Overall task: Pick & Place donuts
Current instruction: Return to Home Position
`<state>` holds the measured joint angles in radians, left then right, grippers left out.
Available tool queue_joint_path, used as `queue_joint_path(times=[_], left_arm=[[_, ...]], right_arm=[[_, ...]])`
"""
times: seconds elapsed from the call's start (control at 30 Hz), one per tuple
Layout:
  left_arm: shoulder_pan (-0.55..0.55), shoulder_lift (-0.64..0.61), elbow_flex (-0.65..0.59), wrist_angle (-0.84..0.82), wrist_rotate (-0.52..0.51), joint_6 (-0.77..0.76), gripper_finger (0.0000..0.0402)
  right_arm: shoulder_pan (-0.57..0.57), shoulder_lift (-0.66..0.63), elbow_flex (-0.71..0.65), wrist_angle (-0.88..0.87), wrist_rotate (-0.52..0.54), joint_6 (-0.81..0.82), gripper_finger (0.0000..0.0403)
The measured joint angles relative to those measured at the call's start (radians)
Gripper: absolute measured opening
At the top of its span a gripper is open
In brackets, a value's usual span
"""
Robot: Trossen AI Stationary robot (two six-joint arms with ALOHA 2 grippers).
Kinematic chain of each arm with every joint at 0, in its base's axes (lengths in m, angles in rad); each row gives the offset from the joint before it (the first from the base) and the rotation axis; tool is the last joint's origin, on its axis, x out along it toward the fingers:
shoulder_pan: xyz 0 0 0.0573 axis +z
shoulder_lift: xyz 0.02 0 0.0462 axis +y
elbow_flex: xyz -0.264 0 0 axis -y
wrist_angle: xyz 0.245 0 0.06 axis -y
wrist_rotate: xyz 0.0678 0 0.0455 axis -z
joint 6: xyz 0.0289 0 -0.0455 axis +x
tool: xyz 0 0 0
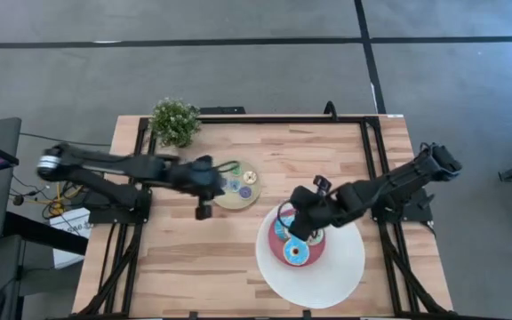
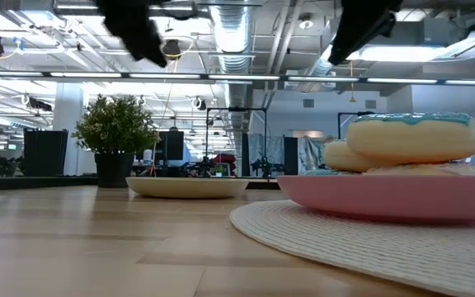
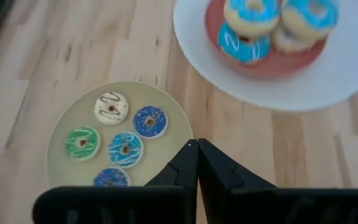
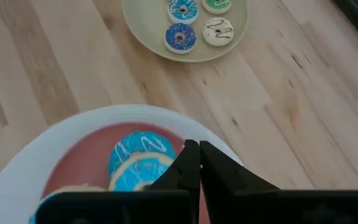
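Four large donuts (image 1: 296,252) iced blue and white lie piled on a pink plate on a big white placemat (image 1: 345,267); in the low view the top one (image 2: 411,136) shows from the side. Several tiny donuts (image 3: 125,149), white, green and blue, lie on a small tan plate (image 1: 249,200). My left gripper (image 1: 204,212) hovers shut above the bare table at the tan plate's left side, its fingers (image 3: 197,149) closed together. My right gripper (image 4: 196,149) is shut and hangs above the large donuts (image 4: 140,149), near the pink plate's far edge. Both hold nothing.
A small potted plant (image 1: 174,122) stands at the table's far left corner. The tan plate (image 2: 186,187) and the white placemat (image 2: 345,239) sit close together mid-table. A black frame (image 1: 367,151) runs around the table's edges. Bare wood lies along the near left side.
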<state>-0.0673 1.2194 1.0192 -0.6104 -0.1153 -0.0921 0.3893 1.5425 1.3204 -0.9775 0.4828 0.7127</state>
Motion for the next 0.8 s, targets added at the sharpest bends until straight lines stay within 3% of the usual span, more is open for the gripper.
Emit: queue_joint_path(times=[0.2,0.37,0.8], left_arm=[[-0.043,-0.355,-0.412,0.380,0.006,-0.034,0.0000],[-0.063,-0.594,-0.641,0.579,-0.013,-0.109,0.0000],[-0.064,-1.044,-0.872,0.627,-0.032,0.112,0.0000]], right_arm=[[-0.072,0.000,0.000,0.047,-0.021,-0.087,0.0001],[-0.106,0.000,0.000,0.056,-0.082,-0.145,0.0000],[-0.116,0.000,0.000,0.153,-0.127,-0.155,0.0000]])
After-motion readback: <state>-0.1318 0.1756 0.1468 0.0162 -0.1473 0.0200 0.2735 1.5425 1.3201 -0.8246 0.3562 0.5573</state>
